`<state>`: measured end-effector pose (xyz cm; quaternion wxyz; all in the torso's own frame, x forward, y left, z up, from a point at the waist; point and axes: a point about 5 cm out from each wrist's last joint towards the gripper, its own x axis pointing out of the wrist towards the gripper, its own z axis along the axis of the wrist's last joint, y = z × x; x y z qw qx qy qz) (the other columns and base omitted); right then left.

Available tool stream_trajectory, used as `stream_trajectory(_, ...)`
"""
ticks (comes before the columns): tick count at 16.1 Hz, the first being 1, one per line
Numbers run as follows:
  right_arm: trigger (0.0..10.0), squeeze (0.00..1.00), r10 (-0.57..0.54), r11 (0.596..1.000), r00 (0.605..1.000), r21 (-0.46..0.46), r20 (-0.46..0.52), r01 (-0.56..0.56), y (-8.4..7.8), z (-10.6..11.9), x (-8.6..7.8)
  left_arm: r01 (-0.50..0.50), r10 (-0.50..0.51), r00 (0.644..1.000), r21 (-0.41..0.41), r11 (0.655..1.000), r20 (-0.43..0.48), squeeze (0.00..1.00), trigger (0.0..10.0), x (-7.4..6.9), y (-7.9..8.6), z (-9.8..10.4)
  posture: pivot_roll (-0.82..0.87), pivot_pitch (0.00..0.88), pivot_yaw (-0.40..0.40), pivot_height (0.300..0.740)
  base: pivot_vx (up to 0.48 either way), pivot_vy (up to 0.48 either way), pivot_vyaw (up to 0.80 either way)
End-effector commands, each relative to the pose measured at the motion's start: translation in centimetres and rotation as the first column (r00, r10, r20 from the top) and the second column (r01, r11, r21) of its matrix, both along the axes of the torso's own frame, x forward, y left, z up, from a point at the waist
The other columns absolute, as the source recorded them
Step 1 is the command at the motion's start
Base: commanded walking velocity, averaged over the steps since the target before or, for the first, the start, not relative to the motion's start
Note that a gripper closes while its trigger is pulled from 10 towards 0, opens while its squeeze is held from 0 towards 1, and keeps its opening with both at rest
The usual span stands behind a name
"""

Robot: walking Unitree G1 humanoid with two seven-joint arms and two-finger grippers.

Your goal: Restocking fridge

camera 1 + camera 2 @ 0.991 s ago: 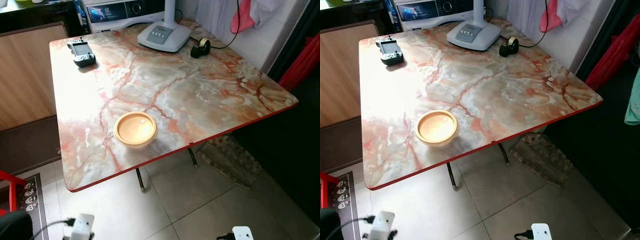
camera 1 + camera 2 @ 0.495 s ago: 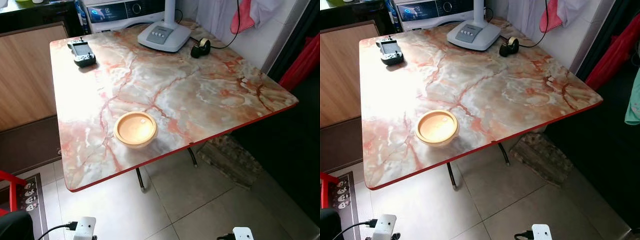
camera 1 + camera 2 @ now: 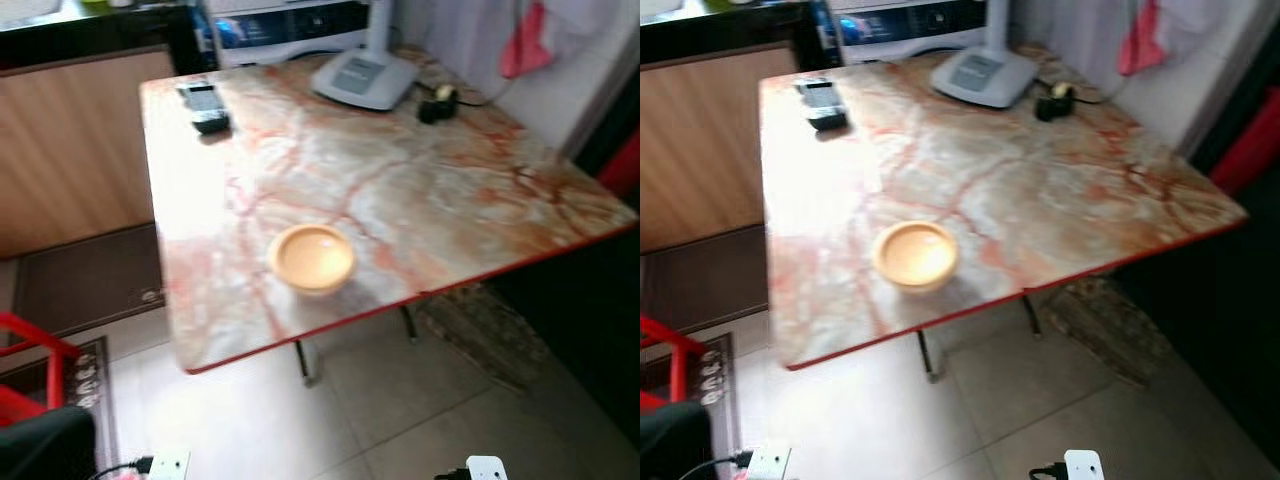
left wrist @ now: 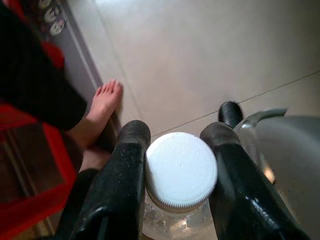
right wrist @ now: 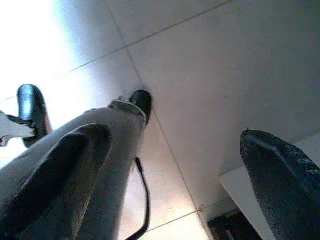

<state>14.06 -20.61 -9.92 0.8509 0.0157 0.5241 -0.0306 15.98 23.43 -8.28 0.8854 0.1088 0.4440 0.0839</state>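
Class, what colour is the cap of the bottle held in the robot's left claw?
White: the ridged cap shows best in the left wrist view.

My two head views are looking forward and down, sharing the marble table [image 3: 400, 190] across mid-frame. My left wrist view is pointing floorward, close on a bottle cap [image 4: 181, 170]. My right wrist view is facing floor tiles [image 5: 200, 75].

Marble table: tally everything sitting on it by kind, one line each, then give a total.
Yellow bowl: 1
Black handheld controller: 1
White lamp base: 1
Black tape dispenser: 1
Total: 4 things on the marble table
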Motion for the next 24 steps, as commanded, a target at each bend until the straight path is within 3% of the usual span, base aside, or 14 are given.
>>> stream_trajectory(1, 10.0, 0.00, -0.021, 1.000, 1.000, 0.000, -0.009, 0.021, -0.19, -0.15, -0.52, -0.012, 0.012, 1.000, 0.004, 1.000, -0.025, 0.00, 10.0, -0.73, 0.20, -0.28, 0.10, 0.149, -0.035, 0.740, 0.000, 0.304, 0.00)
stream_trajectory(8, 10.0, 0.00, -0.020, 1.000, 1.000, -0.002, -0.019, 0.020, -0.15, -0.18, -0.54, -0.017, 0.017, 0.998, 0.003, 1.000, -0.053, 0.00, 10.0, -1.19, 0.43, -0.48, 0.10, 0.155, -0.037, 0.740, 0.000, 0.170, 0.00)
stream_trajectory(24, 10.0, 0.00, -0.016, 1.000, 1.000, -0.003, -0.026, 0.015, -0.15, -0.19, -0.55, -0.014, 0.014, 0.998, 0.003, 1.000, -0.057, 0.00, 10.0, -1.21, 0.42, -0.50, 0.10, 0.156, -0.037, 0.740, 0.000, 0.000, -0.80)
